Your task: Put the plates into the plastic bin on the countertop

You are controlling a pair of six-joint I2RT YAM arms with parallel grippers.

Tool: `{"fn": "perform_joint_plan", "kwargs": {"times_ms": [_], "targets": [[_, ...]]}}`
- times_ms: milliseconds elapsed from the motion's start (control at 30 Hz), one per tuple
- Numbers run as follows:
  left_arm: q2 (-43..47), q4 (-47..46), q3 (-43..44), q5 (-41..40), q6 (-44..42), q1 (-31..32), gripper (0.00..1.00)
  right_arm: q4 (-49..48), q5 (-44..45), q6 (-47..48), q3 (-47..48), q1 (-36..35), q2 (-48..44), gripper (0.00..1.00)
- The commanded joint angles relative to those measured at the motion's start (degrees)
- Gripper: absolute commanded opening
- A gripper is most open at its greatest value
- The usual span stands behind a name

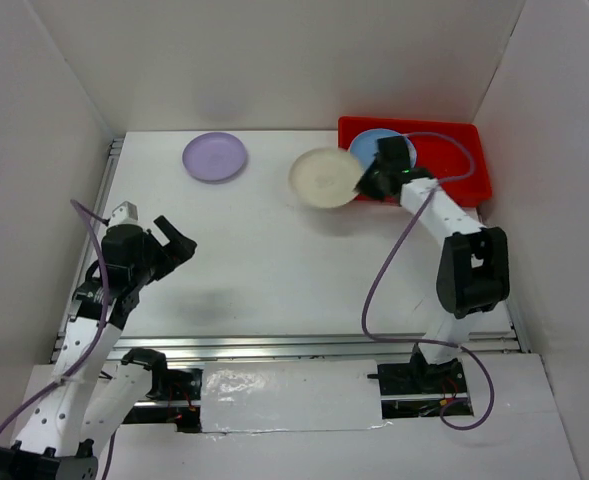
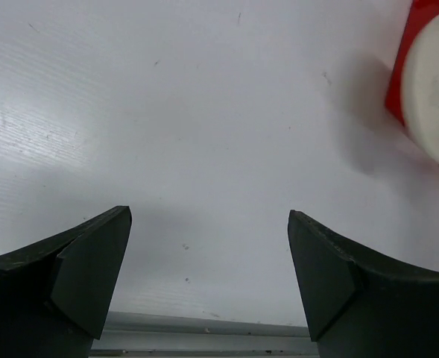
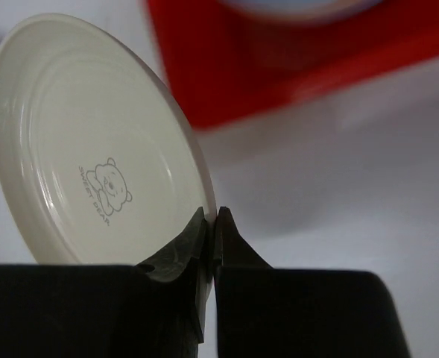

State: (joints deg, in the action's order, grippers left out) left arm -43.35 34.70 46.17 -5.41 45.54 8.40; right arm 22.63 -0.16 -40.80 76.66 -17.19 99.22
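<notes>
My right gripper (image 1: 364, 182) (image 3: 212, 218) is shut on the rim of a cream plate (image 1: 323, 177) (image 3: 92, 142) with a small bear print. The plate hangs just left of the red plastic bin (image 1: 456, 160) (image 3: 279, 71), above the white countertop (image 1: 274, 260). A blue plate (image 1: 368, 146) (image 3: 301, 6) lies in the bin's left end, partly hidden by the gripper. A purple plate (image 1: 214, 157) lies flat at the back left of the countertop. My left gripper (image 1: 179, 250) (image 2: 209, 216) stands open over bare surface at the near left, holding nothing. Its wrist view catches the cream plate (image 2: 435, 89) and the bin (image 2: 399, 82) at the right edge.
White walls close in the countertop at the back and both sides. A metal rail (image 1: 304, 347) (image 2: 204, 328) runs along the near edge and the left edge. The right arm's purple cable (image 1: 379, 290) loops over the surface.
</notes>
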Motion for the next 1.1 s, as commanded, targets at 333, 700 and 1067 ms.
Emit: {"fn": "perform_joint_plan", "kwargs": {"times_ms": [333, 700, 1067], "targets": [[0.90, -3.06, -7.68, 8.32, -0.10, 2.58, 0.99, 17.52, 0.43, -3.32, 47.95, 22.99, 28.38, 0.00], [-10.07, -8.06, -4.96, 5.76, 1.38, 2.67, 0.99, 13.85, 3.85, -1.14, 40.43, 20.63, 13.93, 1.00], [-41.79, -34.12, 7.35, -2.15, 16.23, -4.88, 0.99, -5.99, -12.55, 4.24, -8.15, 10.08, -23.79, 1.00]]}}
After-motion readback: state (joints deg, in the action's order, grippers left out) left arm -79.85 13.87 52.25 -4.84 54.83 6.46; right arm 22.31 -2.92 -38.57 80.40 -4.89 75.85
